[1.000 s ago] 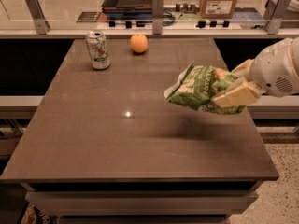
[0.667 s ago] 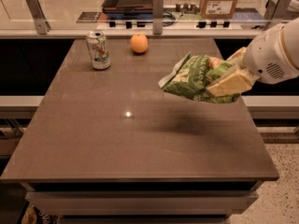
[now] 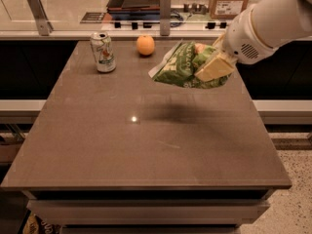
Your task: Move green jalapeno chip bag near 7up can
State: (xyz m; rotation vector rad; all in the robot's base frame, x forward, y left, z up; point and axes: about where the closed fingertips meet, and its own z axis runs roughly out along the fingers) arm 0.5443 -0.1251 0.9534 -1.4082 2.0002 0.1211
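While the gripper (image 3: 212, 66) clenches the green jalapeno chip bag (image 3: 178, 68) by its right end, aloft over the table (image 3: 146, 150) and well apart from the 7up can (image 3: 103, 52), the bag looks light, crinkly and easily crushed.

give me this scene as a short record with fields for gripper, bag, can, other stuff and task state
gripper: above the far right part of the table, shut on the green jalapeno chip bag
bag: held in the air, its shadow on the table below
7up can: upright, far left part of the table
other: orange near the far edge, between can and bag
task state: bag apart from the can, not yet set down
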